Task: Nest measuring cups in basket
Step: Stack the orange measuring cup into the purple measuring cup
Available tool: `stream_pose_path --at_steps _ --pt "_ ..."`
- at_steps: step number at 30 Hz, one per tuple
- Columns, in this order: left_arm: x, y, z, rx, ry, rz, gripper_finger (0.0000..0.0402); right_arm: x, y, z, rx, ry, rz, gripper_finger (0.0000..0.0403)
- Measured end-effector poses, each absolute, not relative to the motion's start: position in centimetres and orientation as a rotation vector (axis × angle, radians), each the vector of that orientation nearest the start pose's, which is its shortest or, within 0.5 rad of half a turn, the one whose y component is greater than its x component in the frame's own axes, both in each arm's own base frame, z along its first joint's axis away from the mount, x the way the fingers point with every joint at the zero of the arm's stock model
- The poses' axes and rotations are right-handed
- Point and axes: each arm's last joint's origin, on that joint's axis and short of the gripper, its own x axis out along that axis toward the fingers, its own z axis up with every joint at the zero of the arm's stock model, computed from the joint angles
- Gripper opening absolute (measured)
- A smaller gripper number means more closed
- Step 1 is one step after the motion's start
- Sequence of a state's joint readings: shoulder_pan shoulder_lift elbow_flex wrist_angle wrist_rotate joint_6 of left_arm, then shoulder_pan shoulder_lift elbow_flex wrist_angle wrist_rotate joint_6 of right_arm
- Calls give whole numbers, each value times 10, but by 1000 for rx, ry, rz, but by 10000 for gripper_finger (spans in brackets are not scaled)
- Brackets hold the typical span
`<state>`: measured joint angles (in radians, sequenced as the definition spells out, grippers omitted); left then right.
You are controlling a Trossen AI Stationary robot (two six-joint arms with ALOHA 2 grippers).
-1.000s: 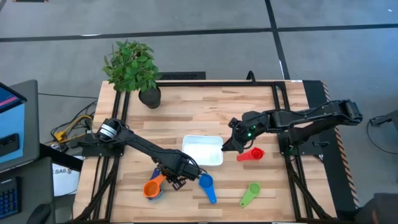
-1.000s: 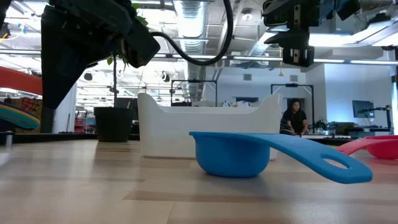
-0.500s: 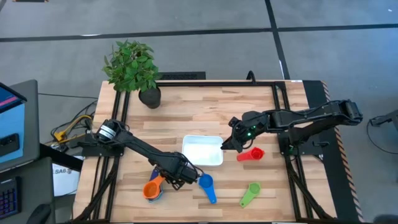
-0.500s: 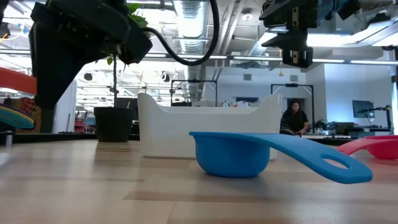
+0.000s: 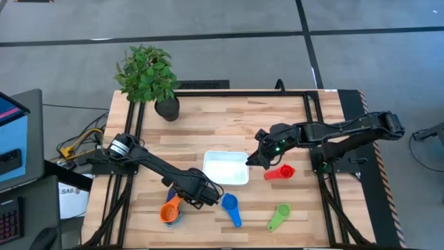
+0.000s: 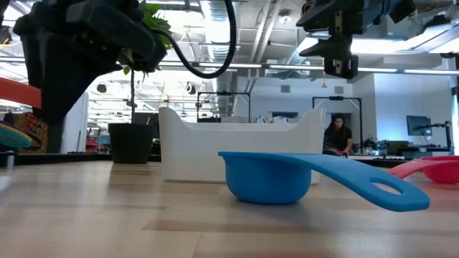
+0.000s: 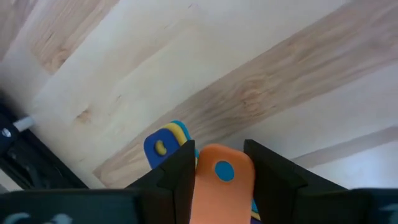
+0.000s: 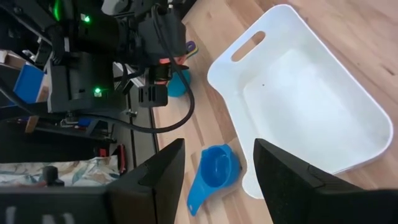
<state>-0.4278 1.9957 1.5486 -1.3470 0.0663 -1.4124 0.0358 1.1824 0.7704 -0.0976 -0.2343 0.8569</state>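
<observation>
Evidently, step in hand: left arm is setting the orange cup onto a small nested stack; my reading, not a certainty.
Left gripper [image 5: 196, 196]: narrow, closed on the flat handle of the orange cup [image 5: 168, 212]; in the left wrist view the orange handle sits clamped between the two fingers [image 7: 177, 177], with blue and yellow handles fanned out just behind it.
Stack: orange bowl on top, a darker blue cup under it, hanging out to the side of the gripper away from the basket.
Basket [image 5: 212, 160]: white, empty, just beyond the left gripper, toward the table's middle.
Doing it well: keep the handle level so the orange cup settles into the nest; line it up with the cups below before lowering; set the bowl down flat, handle along the others.
Blue cup [image 5: 229, 204]: loose on the table, right beside the left gripper.
Right gripper [image 5: 255, 159]: fingers wide, holding nothing, hovering at the basket's far end.
Red cup [image 5: 281, 172]: just beside the right gripper.
Green cup [image 5: 279, 214]: well clear of both, near the front edge.
</observation>
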Motion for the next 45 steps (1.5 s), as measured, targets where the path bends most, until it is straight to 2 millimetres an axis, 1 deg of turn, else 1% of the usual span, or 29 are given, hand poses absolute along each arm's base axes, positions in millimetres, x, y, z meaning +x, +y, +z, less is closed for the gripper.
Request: stream_pose_path --at_steps 7,15,24,33,38,40,42,45 --pt "317 -150 199 -696 1615 990 123 252 15 258 883 590 26 214" --pt "302 -152 204 -651 1648 1170 123 252 14 258 869 589 29 216" --pt "296 -156 205 -714 1651 1295 123 252 13 258 850 586 29 218" --pt "294 -158 206 -711 1660 1294 123 250 13 255 845 620 16 215" --pt "292 -163 205 -680 1632 1287 123 249 13 252 835 638 -27 215" --pt "294 -165 204 -669 1580 1255 123 249 12 252 827 634 -49 215" --pt "300 -166 202 -645 1507 1177 123 249 11 252 819 631 -59 214" --pt "310 -166 209 -597 1406 1086 123 249 11 252 813 626 -69 213"
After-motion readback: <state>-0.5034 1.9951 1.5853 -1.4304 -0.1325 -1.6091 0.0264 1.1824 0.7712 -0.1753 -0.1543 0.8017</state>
